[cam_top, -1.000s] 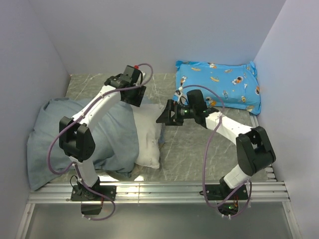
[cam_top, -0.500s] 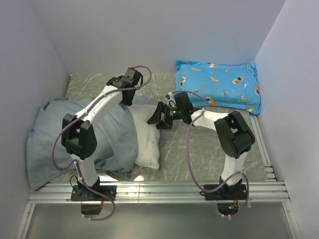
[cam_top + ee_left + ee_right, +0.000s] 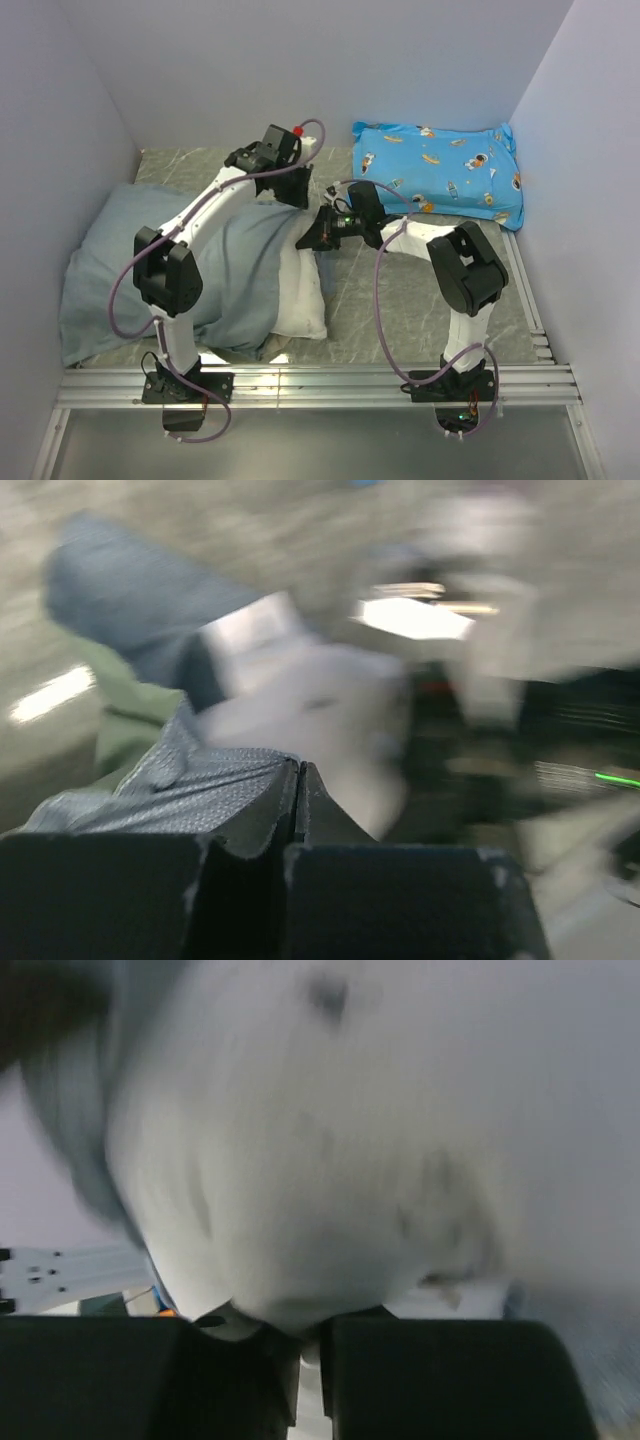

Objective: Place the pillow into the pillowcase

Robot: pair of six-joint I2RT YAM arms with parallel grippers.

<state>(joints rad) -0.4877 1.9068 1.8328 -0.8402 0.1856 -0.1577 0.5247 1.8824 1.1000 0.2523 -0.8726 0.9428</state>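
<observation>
The grey-blue pillowcase [image 3: 200,260] lies on the left half of the table, with most of the white pillow [image 3: 300,290] inside it. Only the pillow's right end sticks out. My left gripper [image 3: 297,192] is at the far corner of the pillowcase mouth. In the left wrist view it [image 3: 300,770] is shut, with grey-blue pillowcase fabric [image 3: 190,780] pinched at its tips and the white pillow [image 3: 300,700] beyond. My right gripper [image 3: 312,238] is at the pillow's far right corner. The right wrist view shows it [image 3: 308,1335] shut on a fold of the pillow [image 3: 330,1160].
A bright blue cartoon-print cushion [image 3: 440,172] lies against the back right wall. Grey walls close in the table on the left, back and right. An aluminium rail [image 3: 320,385] runs along the near edge, by the arm bases.
Both grippers have closed, the left on the pillowcase edge and the right on the pillow. The left gripper has moved right, drawing the pillowcase further over the pillow.
</observation>
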